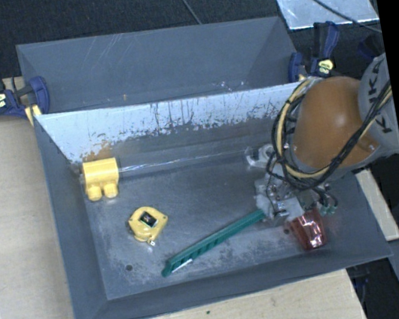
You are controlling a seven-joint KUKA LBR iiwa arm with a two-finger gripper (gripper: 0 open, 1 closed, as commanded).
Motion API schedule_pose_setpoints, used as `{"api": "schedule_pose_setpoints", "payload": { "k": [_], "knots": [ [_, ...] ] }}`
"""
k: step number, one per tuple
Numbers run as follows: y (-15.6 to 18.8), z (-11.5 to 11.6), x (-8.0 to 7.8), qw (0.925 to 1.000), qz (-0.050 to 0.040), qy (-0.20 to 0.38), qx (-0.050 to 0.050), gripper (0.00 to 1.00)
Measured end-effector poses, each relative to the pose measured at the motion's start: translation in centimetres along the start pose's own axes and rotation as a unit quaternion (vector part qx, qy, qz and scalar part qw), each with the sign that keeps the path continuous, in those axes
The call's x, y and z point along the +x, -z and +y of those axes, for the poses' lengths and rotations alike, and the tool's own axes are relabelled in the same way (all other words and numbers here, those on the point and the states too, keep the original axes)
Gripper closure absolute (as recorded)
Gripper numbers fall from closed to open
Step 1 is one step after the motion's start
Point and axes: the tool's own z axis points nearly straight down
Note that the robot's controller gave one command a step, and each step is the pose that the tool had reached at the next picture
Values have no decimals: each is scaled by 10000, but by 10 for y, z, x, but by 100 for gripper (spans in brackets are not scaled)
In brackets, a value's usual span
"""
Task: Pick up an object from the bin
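Green slotted strip (pixel 214 241) lies flat on bin floor, long axis running from low-left up to the right. Its upper-right end sits just beside the gripper (pixel 274 203), rest of it trailing away down-left. Likely the nearest pick, so approach wants to cross that axis near the end. Gripper open/closed: can't tell. Dark red obj (pixel 307 232) just below-right of gripper. Yellow tape measure (pixel 147 223) well left of gripper; yellow block (pixel 101 177) further up-left.
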Motion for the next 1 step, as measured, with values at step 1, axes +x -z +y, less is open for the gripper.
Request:
{"api": "schedule_pose_setpoints", "payload": {
  "k": [1],
  "knots": [
    [9, -2, -3, 9997, -6, -250, -4, 100]
  ]
}}
